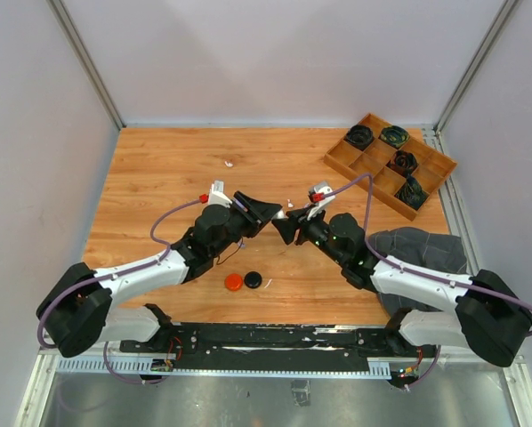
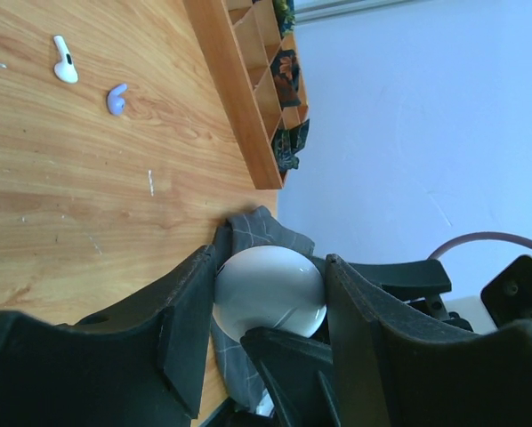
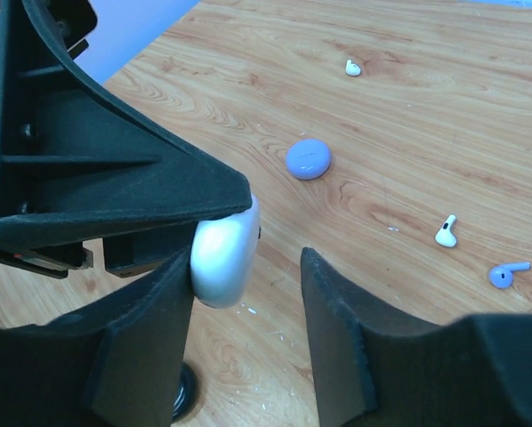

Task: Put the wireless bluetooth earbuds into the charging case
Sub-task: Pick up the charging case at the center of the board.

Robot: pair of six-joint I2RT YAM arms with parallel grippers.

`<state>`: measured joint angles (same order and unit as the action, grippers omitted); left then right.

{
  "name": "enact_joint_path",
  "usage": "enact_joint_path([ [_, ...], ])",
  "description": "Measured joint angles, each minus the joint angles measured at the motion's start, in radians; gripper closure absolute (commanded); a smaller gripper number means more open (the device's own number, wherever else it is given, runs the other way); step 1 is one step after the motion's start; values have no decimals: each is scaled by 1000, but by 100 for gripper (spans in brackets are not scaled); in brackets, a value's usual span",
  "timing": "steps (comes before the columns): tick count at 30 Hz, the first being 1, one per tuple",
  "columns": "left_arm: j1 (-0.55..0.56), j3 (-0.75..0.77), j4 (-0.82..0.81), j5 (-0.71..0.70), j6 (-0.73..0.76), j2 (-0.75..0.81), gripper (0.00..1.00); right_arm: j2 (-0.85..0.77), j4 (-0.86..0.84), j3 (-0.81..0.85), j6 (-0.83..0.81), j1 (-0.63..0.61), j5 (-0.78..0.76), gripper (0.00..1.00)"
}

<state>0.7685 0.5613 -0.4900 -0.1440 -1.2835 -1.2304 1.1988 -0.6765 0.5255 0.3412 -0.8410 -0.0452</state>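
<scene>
One white case [image 2: 270, 298] sits clenched in my left end effector [image 2: 270, 262] while my right end effector [image 3: 246, 258] stands parted, one finger touching it, so I should square onto its lid evenly; the earbuds [image 3: 446, 231] lie apart on the desk [image 3: 408, 133].

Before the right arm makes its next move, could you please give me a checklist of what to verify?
1. Left gripper clamps the charging case: ok, both fingers press its sides.
2. Right gripper grips the case: not ok, one finger touches it and the other stands apart.
3. Case lid open: not ok, it looks closed in both wrist views.
4. White earbud and pale purple earbud free on the table: ok, they lie apart with nothing over them.
5. A bud already inside the case: cannot tell.
</scene>
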Motion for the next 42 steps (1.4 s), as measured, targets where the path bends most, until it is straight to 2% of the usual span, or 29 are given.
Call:
enact_joint_path([
  [4,0,-1,-18,-5,-3,-17,51,13,-15,0,6,0,11,76],
  [7,0,-10,-35,-14,1,-19,44,13,-12,0,-3,0,29,86],
  [12,3,-55,-65,-22,49,2,27,2,47,5,-37,0,60,92],
  [17,5,-110,-92,-34,212,86,18,-23,179,51,-100,11,114,94],
  [22,6,-114,-138,21,478,186,18,-63,376,159,-194,31,208,95],
  [31,6,-132,-154,254,942,292,18,-89,786,406,-380,87,401,95],
  [36,-3,-132,-123,397,1115,305,23,-87,959,499,-479,98,498,95],
  [40,-87,-134,-109,573,1185,304,28,-78,1061,546,-558,100,554,96],
  [42,-124,-135,-110,650,1205,301,33,-74,1102,565,-598,102,578,96],
])
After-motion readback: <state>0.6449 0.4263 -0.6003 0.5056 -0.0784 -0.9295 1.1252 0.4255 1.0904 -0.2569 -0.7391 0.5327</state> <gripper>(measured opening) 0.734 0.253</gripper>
